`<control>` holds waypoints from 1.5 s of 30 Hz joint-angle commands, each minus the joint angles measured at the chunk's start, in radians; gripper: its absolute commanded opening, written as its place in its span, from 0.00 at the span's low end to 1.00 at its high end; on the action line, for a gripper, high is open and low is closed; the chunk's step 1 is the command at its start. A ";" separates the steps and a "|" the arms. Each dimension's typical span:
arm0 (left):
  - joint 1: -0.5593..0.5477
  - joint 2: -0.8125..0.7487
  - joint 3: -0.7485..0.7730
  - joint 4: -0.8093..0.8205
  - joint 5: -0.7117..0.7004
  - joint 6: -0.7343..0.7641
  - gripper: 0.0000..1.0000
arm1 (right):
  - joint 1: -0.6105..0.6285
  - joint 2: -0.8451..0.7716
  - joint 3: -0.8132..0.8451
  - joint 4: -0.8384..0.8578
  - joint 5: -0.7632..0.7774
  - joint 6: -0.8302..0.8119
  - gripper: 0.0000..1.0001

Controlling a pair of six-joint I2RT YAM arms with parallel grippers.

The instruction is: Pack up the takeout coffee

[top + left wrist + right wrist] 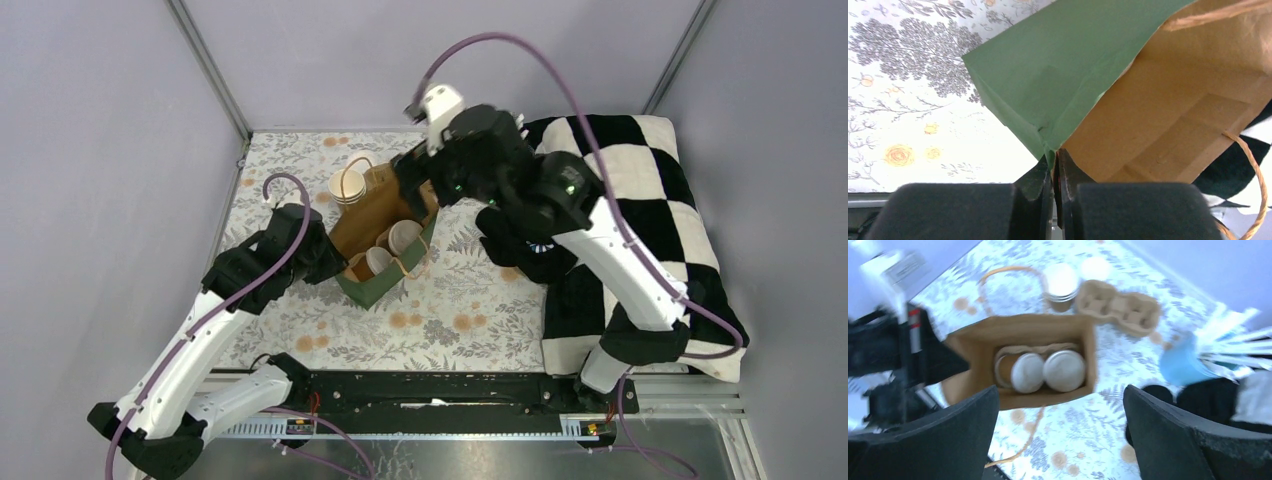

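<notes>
The two takeout coffee cups stand side by side inside the paper bag, their white lids facing up. From the top view they show as two pale rounds in the bag, which is green outside and brown inside. My left gripper is shut on the bag's near corner edge, with green paper pinched between the fingers; it sits at the bag's left side. My right gripper hangs wide open above the bag with nothing in it.
A stack of paper cups and a brown pulp carrier lie beyond the bag. A light-blue cup of straws stands to its right. A black-and-white checked cushion covers the table's right side. The bag's twine handle hangs loose.
</notes>
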 commanded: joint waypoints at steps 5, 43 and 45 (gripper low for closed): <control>0.005 0.065 0.164 -0.094 -0.156 0.030 0.27 | -0.322 0.033 0.021 0.019 0.007 0.043 1.00; 0.007 -0.041 0.303 -0.121 -0.110 0.106 0.71 | -0.633 0.600 0.106 0.403 0.165 -0.189 0.10; 0.007 -0.044 0.304 -0.121 -0.114 0.108 0.71 | -0.633 0.560 0.094 0.391 0.169 -0.184 0.00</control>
